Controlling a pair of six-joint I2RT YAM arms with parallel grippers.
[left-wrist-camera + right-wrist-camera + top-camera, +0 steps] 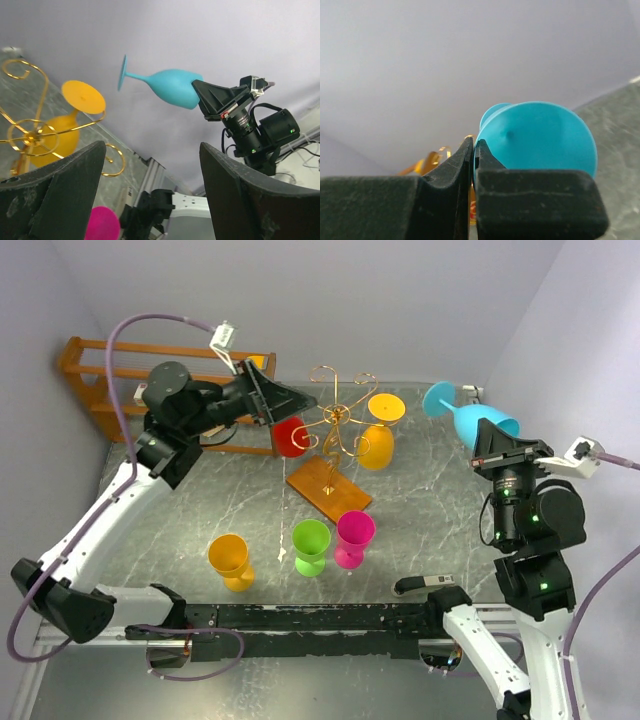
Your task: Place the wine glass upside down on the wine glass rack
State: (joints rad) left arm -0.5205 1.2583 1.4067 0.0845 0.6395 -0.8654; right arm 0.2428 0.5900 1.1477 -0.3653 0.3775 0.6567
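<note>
On the marbled table (430,525) stand the wine glass rack (330,485), yellow glass (231,561), green glass (310,545) and pink glass (354,538).

White link shells and black joint housings form the left arm (100,510) and right arm (550,520), with lilac cables (150,325), white plugs (222,336), a matte-black left gripper (152,145) and right gripper (474,145), and green lights (543,587) on the right arm.

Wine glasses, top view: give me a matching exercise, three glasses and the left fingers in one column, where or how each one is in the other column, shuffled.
1. blue glass
2. green glass
3. pink glass
4. left fingers

a. open, empty
b. middle of the row of three on the table
c. held by the right fingers
d. right end of that row

Pairs: 1-c, 2-b, 3-d, 4-a
</note>
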